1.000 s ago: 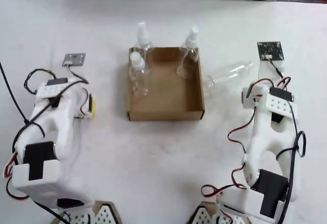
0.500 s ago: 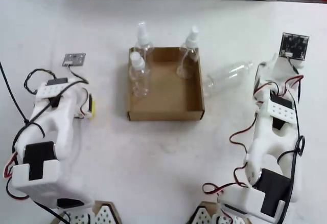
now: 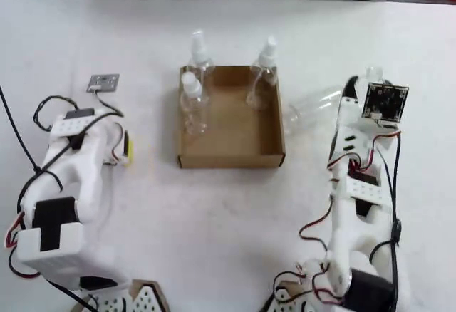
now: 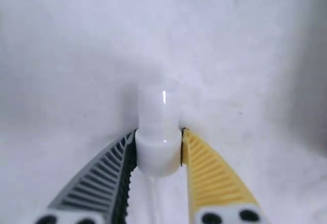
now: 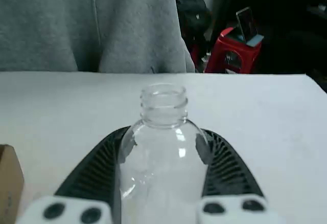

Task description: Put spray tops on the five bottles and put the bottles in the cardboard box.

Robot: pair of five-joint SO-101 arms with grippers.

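Showing the whole white counter (image 3: 228, 212), the high view sets the open brown cardboard box (image 3: 231, 157) at centre. One capped clear plastic bottle (image 3: 193, 105) stands inside by its left wall, and a second capped bottle (image 3: 261, 80) stands in its far right corner. A third capped bottle (image 3: 199, 50) stands at the far wall; you cannot tell whether it is inside or just behind. A clear bottle lying on its side (image 3: 310, 105) rests between the box and the right arm.

The right wrist view adds what the arm hides from above. The right tool (image 5: 164, 132) has its black jaws closed against the shoulders of an uncapped clear plastic bottle (image 5: 163, 152), leaving the threaded neck free. Judge this bottle empty, light, thin-walled and slippery. Hold its body below the shoulder, gently, since it likely dents.

The left wrist view gives you the small white plastic spray top (image 4: 158, 116). It is pinched at its collar by the left tool (image 4: 157, 144), near the counter and well left of the box. Judge it hard and light, and best taken by the collar, as here.
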